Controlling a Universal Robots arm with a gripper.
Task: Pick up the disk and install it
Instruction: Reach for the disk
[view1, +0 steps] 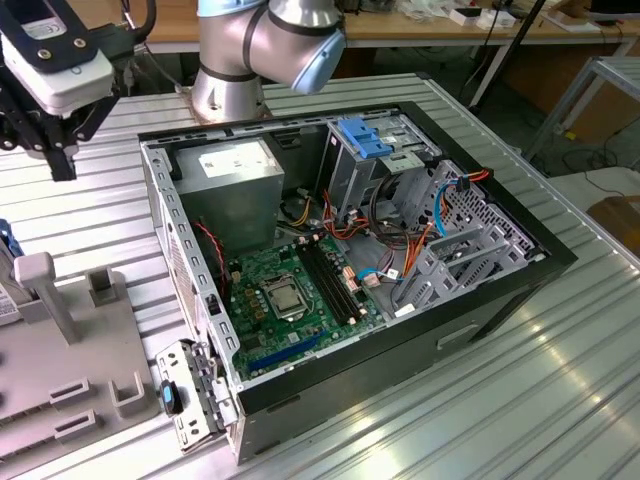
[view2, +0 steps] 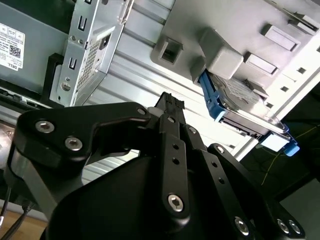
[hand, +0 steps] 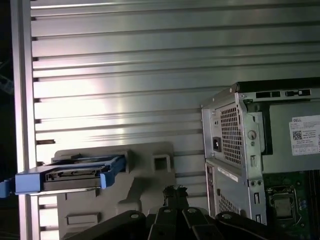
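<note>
The gripper (view2: 170, 101) hangs above the ribbed metal table (view1: 560, 400) at the exterior view's left, its fingertips drawn together with nothing between them in both wrist views. The disk (hand: 70, 174), dark in its bright blue frame, sits on edge in a grey stand (hand: 150, 172) on the table, apart from the gripper. In the second wrist view the disk (view2: 240, 102) leans against the stand's block. The open computer case (view1: 560, 255) stands beside the stand.

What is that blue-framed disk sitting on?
The disk sits in a grey holder that stands on the ribbed metal table. The contact beneath it is covered by the disk itself.
</note>
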